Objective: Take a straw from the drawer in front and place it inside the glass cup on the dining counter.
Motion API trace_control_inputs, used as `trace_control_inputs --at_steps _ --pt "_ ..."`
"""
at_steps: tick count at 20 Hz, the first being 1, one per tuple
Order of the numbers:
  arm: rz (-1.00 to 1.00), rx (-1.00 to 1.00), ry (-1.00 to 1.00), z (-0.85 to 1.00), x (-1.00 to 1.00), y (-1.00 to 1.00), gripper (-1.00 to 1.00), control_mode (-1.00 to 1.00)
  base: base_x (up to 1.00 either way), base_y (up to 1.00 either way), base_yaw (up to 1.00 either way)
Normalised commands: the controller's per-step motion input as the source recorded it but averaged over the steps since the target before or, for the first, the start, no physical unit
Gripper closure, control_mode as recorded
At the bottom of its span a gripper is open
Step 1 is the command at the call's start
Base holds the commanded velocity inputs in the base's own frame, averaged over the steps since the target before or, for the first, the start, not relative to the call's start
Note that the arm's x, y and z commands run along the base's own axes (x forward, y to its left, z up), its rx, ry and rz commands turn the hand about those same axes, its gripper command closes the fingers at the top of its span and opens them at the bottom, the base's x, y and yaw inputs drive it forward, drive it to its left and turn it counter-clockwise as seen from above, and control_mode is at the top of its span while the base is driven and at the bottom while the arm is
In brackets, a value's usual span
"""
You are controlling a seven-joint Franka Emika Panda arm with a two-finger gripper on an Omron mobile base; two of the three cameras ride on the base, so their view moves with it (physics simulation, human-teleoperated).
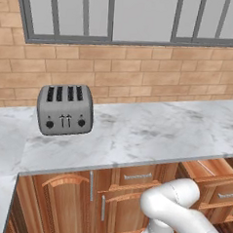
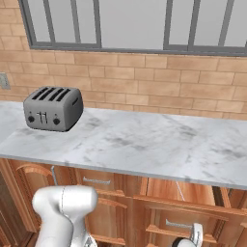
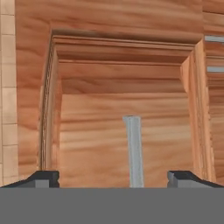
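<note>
Your gripper (image 3: 113,178) is open: in the hand view its two dark fingertips (image 3: 41,178) stand wide apart at the bottom, with nothing between them but air. Straight ahead of them you see the drawer (image 3: 127,113) front, a brown recessed wooden panel, with its silver handle (image 3: 133,151) running up the picture because the hand is rolled. The handle sits between the fingertips, a little nearer the one on the right of that view, and neither tip touches it. From the left base view you can see the drawer (image 1: 205,169) pulled out under the right end of the worktop (image 1: 147,130), with the white arm (image 1: 176,210) bending down in front of the cabinets just left of it. In the right base view the same drawer (image 2: 164,212) stands open below the worktop's edge, its front panel and bar handle facing you, low and to the right. Inside it a very thin pale line (image 2: 179,191) lies slanted on the wooden bottom; this is likely the straw, but it is too fine to be sure. It lies apart from the gripper, and nothing is held. Up on the worktop a grey four-slot toaster (image 1: 65,109) stands to the left, against the brick wall (image 1: 140,71) and below the window (image 1: 129,16), well away from the drawer. The cabinet doors (image 1: 69,203) left of the drawer are shut.
</note>
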Motion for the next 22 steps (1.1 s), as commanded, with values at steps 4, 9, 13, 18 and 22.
trace_control_inputs --at_steps 4,9,13,18,22 --pt "0.00 0.00 0.00 0.40 0.00 0.00 -1.00 -1.00 0.00 0.00 0.00" --pt "0.00 -0.01 0.03 0.45 0.00 0.00 -1.00 -1.00 0.00 0.00 0.00" --pt "0.00 -0.03 0.05 0.46 0.00 0.00 -1.00 -1.00 0.00 0.00 0.00" --pt "0.00 -0.05 0.13 0.41 0.01 0.00 -1.00 -1.00 0.00 0.00 0.00" --pt "0.00 -0.04 0.15 0.35 0.00 0.00 -1.00 -1.00 0.00 0.00 0.00"
